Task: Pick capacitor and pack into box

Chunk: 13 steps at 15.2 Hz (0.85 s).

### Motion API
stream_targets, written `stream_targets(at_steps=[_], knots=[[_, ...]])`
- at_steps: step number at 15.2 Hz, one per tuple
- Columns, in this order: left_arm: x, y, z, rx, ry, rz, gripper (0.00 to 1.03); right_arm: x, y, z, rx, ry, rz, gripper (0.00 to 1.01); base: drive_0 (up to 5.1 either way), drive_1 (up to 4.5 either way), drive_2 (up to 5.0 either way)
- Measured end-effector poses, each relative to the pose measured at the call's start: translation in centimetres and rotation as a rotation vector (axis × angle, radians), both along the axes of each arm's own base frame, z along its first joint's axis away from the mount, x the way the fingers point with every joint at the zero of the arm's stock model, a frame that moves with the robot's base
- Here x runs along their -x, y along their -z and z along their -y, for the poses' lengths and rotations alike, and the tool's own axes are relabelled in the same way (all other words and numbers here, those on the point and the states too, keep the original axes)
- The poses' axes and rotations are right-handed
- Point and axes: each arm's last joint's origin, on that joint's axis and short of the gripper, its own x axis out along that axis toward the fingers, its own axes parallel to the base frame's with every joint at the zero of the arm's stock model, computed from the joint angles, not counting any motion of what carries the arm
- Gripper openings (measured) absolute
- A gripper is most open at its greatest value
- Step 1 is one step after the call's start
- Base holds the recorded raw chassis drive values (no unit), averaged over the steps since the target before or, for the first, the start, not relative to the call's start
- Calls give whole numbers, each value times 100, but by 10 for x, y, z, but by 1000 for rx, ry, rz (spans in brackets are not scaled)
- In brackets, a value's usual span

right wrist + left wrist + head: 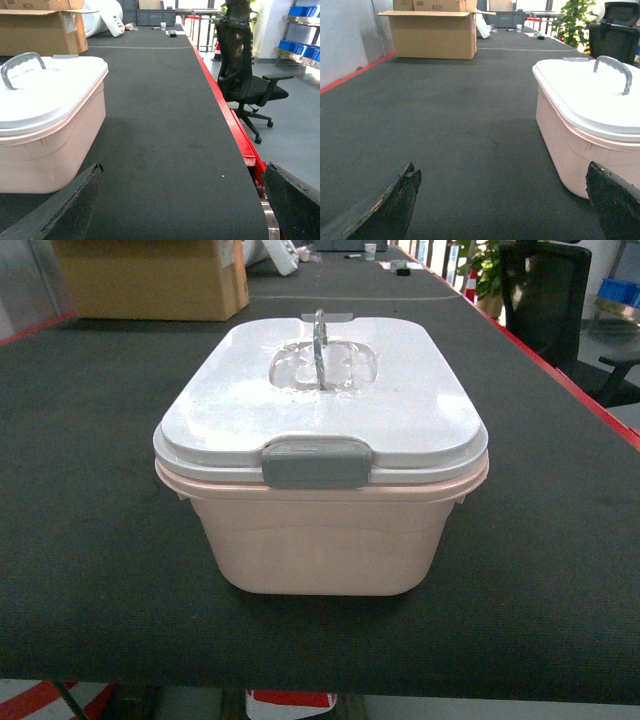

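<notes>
I am seeing the left hand [502,200] spread wide, its dark worn fingers [395,200] hovering low over the dark grey woven tabletop [460,115], gripping nothing. The right hand [182,200] is likewise standing spread and empty, its fingers [295,200] near the tabletop's red edge [225,107]. Between the two hands is sitting the pale pink-cream plastic box [320,535] with rounded corners, its white lid [320,400] closed, grey latch [315,461] facing me, clear handle [320,340] standing upright. I am finding no orange capacitor in any view. A brown cardboard carton [434,34] is resting far back; a black office chair [247,80] is standing beside the tabletop.
</notes>
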Motion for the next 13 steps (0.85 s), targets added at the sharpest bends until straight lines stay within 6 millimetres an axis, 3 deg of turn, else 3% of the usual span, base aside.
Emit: stream_targets(at_steps=[13], knots=[[0, 0, 0, 0, 0, 0, 98, 0, 0, 0, 0, 0, 0, 98, 0, 0, 0]])
